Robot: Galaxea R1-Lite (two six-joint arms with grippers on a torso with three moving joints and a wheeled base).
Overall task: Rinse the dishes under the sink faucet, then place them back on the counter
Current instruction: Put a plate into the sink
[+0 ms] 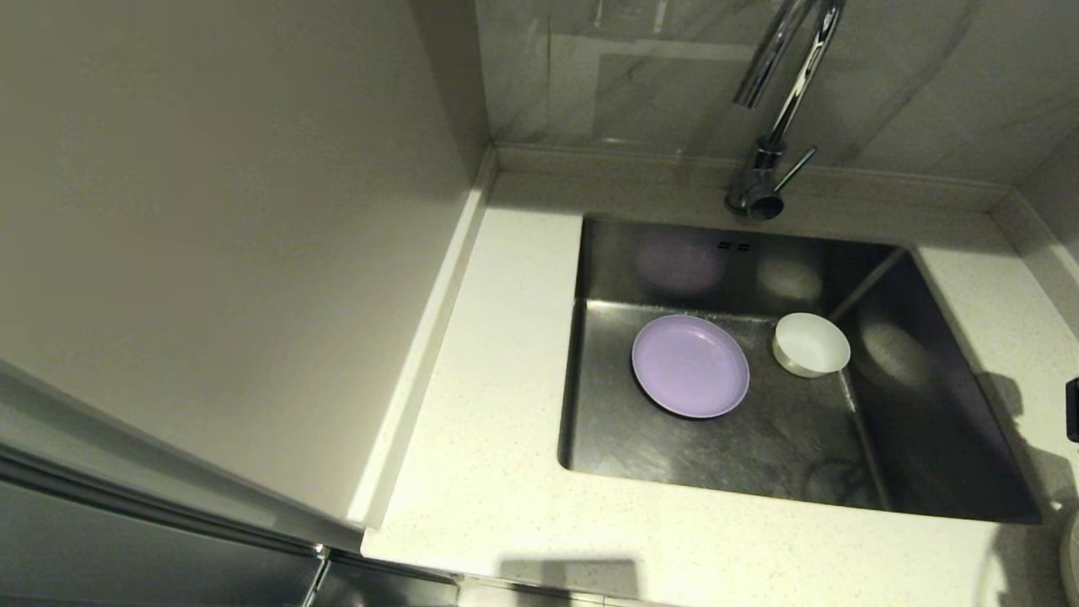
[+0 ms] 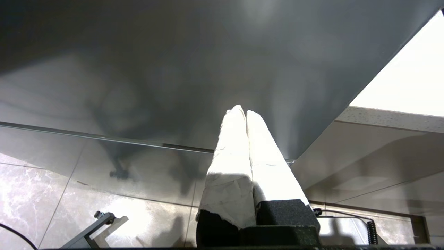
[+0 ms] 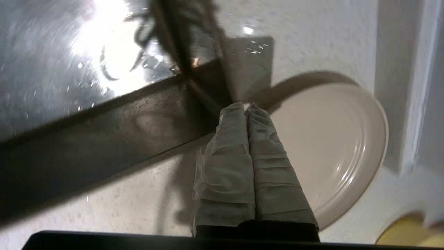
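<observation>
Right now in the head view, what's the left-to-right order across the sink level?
Grey wall panel → counter → sink's left wall → lilac plate → white bowl → counter strip on the right.

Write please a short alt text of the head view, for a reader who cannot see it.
A lilac plate and a smaller white bowl lie apart on the floor of a steel sink, set in a speckled off-white counter. A chrome faucet rises behind the sink; no water runs.
</observation>
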